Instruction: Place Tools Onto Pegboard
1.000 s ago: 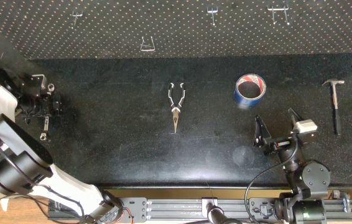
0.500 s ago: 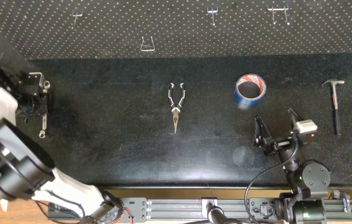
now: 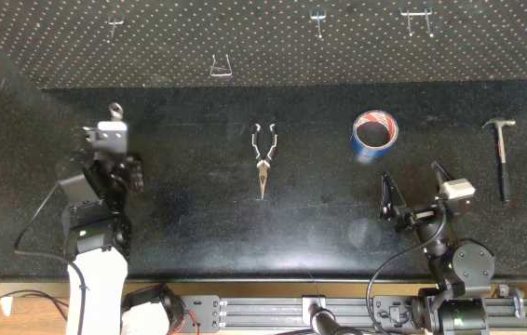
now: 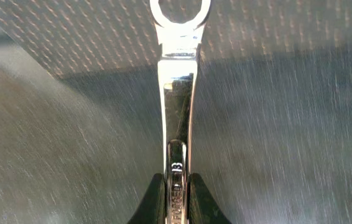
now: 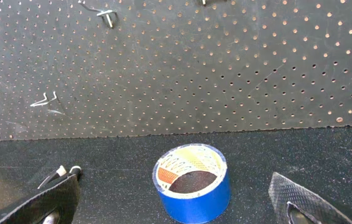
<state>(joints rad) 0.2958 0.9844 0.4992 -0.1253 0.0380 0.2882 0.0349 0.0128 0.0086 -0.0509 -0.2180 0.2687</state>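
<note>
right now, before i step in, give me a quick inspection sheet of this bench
surface: black mat, flat, tools spread across it
job's things: wrench gripped, ring end toward the pegboard; pliers, tape roll and hammer lie apart on the mat; hooks bare
clutter: nothing seen
end effectors: left end effector shut on the wrench; right end effector open, near the tape roll, not touching
cables: left cable and right cable loop beside the arms
surroundings: rail along the near edge

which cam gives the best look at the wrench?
Left wrist view: the wrench runs straight out from the left hand, its shaft close up. In the top view its ring end pokes past that hand, small.
</note>
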